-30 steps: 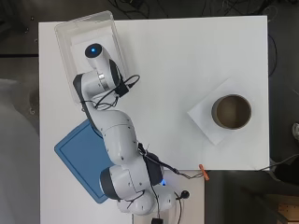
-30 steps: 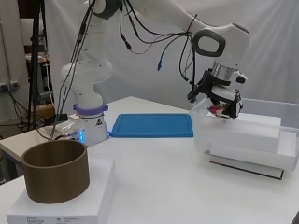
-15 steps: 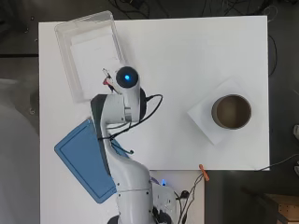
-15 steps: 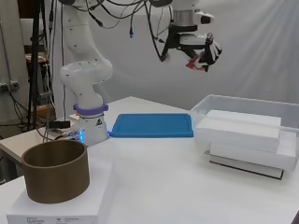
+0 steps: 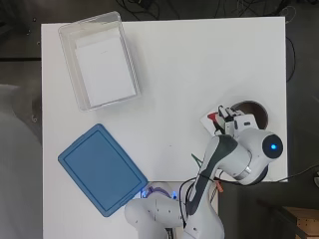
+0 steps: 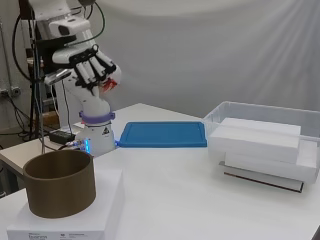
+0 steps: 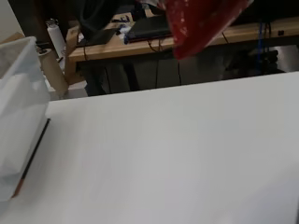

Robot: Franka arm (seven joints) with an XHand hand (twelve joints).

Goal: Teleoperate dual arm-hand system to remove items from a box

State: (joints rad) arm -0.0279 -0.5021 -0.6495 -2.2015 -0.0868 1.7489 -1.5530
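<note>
Currently: robot hand [image 6: 92,70], fingers curled round red item [image 6: 107,86], high above brown cylinder [image 6: 60,182] at table's four o'clock, presumably for release.

This is a robotics lab or test room, not a home: a white robot arm [image 6: 95,107] is bolted at the edge of a plain white table [image 5: 199,64], with loose cables [image 6: 30,75] hanging behind it and a small lit control box [image 6: 62,136] at its base. A pale fabric backdrop [image 6: 215,50] is hung across the wall beyond the fingers [image 6: 92,67]. The wrist view shows wooden workbenches [image 7: 112,46] cluttered with equipment and wiring, ahead of where the fingers point.
</note>
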